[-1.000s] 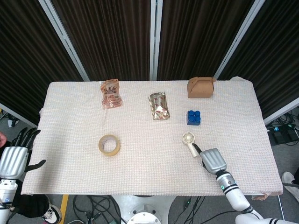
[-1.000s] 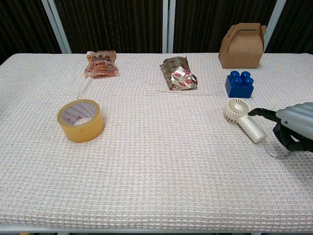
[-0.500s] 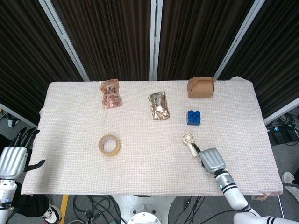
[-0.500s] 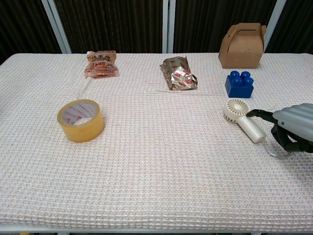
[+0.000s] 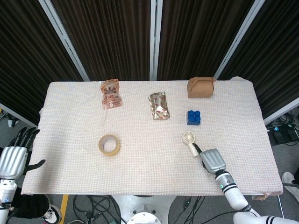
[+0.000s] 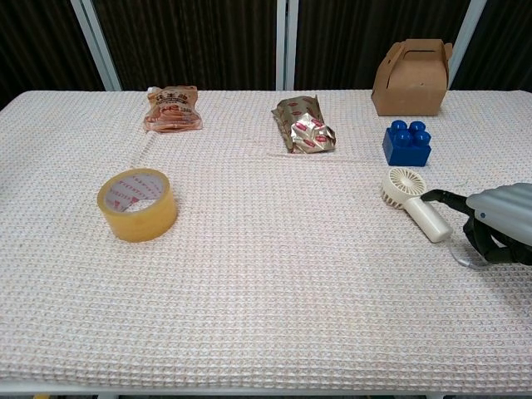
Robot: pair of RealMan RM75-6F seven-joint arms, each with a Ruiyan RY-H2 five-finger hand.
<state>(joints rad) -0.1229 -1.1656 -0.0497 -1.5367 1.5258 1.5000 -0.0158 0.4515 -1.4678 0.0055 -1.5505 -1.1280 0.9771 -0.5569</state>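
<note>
chest view: right hand, fingers curled, touches the fan, whose handle points toward it.

1. We see the right hand: silvery ribbed shell, black fingers, just beside the fan, smooth cream plastic w/ matt look.
2. Beyond the fan: glossy blue plastic block, matt brown card box.
3. Table cloth under the fan: rough waffle weave.
</note>
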